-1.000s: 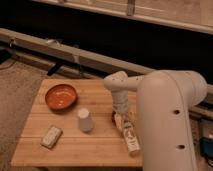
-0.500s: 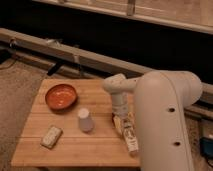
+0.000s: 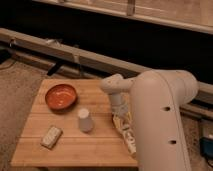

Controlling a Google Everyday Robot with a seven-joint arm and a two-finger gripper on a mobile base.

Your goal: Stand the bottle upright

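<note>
The bottle lies on its side near the right edge of the wooden table. It is slim and whitish, with a pale label bearing dark print. My gripper slants down from the white arm and sits right at the bottle's far end, touching or nearly touching it. The bulky arm covers the table's right edge and part of the bottle.
A white cup stands upside down just left of the gripper. Further back on the left is an orange-red bowl. A tan rectangular block lies at the front left. A dark wall with a rail runs behind the table.
The arm has settled very slightly lower over the bottle. The bottle, cup, bowl and block have not moved.
</note>
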